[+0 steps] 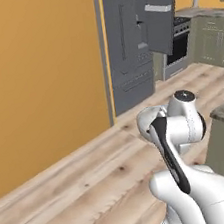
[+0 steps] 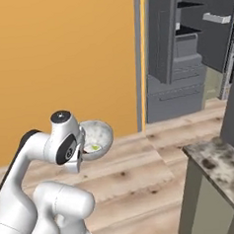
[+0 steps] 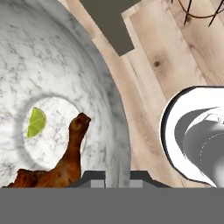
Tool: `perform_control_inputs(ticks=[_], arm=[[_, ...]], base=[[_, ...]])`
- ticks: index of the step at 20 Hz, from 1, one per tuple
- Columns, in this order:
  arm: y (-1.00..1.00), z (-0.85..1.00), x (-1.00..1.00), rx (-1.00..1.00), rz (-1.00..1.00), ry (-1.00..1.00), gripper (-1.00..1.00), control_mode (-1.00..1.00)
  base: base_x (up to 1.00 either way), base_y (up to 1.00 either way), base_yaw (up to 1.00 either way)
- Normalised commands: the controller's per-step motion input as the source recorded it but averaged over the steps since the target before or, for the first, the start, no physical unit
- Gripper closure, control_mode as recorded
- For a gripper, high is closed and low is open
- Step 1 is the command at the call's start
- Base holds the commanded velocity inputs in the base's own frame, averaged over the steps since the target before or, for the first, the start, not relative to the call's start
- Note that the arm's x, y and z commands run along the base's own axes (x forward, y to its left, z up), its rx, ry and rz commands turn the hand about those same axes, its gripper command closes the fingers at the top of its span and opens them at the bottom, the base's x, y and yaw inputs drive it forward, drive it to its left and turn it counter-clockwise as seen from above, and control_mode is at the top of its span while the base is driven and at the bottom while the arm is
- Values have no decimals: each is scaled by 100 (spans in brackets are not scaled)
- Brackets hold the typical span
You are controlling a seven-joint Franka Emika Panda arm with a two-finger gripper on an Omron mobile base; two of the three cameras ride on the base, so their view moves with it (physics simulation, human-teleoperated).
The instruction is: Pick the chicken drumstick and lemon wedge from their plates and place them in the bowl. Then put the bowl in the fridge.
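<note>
At the upper right of the left base view we see the fridge (image 1: 140, 44) with its door standing open, ready for loading. We carry the bowl (image 2: 96, 138) at centre left of the right base view, gripper (image 3: 117, 178) clamped on its rim, arm folded close. Inside lie the chicken drumstick (image 3: 65, 162) and lemon wedge (image 3: 36, 122).
</note>
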Motion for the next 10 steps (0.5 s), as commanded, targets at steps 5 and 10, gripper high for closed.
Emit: perform_control_inputs(ticks=[5, 10], arm=[[0, 0, 0, 0, 0, 0, 100, 100], [0, 0, 0, 0, 0, 0, 100, 100]], base=[[75, 34, -29], [65, 36, -40]])
